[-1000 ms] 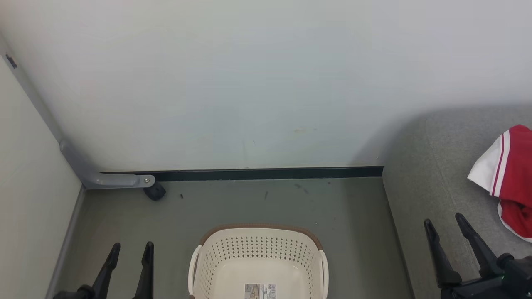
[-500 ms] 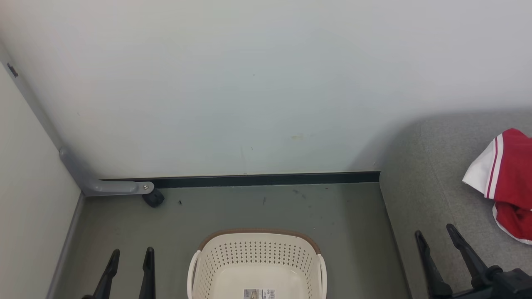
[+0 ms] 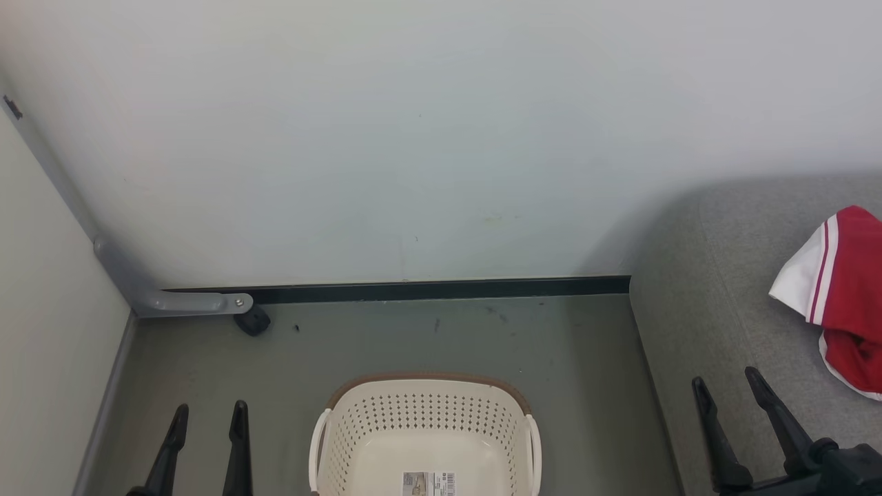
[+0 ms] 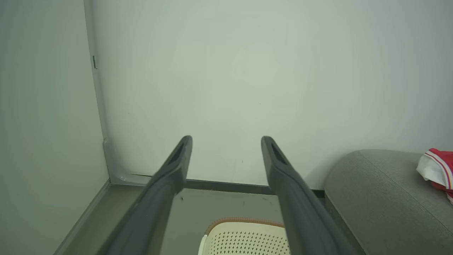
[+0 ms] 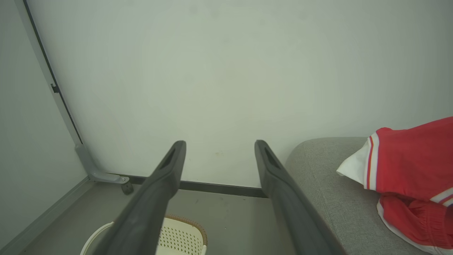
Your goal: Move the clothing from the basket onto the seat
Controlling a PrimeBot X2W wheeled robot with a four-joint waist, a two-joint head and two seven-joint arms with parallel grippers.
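Head view, quickly: which step are we on with the basket (image 3: 427, 413)?

Looks like the tail end. What I can see of its inside is bare cream plastic with a barcode label (image 3: 431, 482) on the bottom, and the clothing (image 3: 844, 289) lies in a red-and-white heap on the seat (image 3: 716, 289), over at the right edge of the picture

So nothing left to carry?

I'd judge not, but the near part of the basket is cut off by the bottom edge, so I can't swear to it. The next move calls for a look down into that hidden part; if that is bare too, the job is done and the arms need fetch nothing more

And the grippers?

Both spread wide and holding nothing. The left gripper (image 3: 210, 406) hangs over the floor (image 3: 413, 337) just left of the basket. The right gripper (image 3: 724, 375) is over the front of the seat, between the basket and the clothing

How close is the right one to the heap?

Near, but apart: grey cushion shows between its fingertips and the red fabric. In the right wrist view the heap sits off to the right of the fingers, not between them. The left gripper is well apart from it, with the whole basket in between
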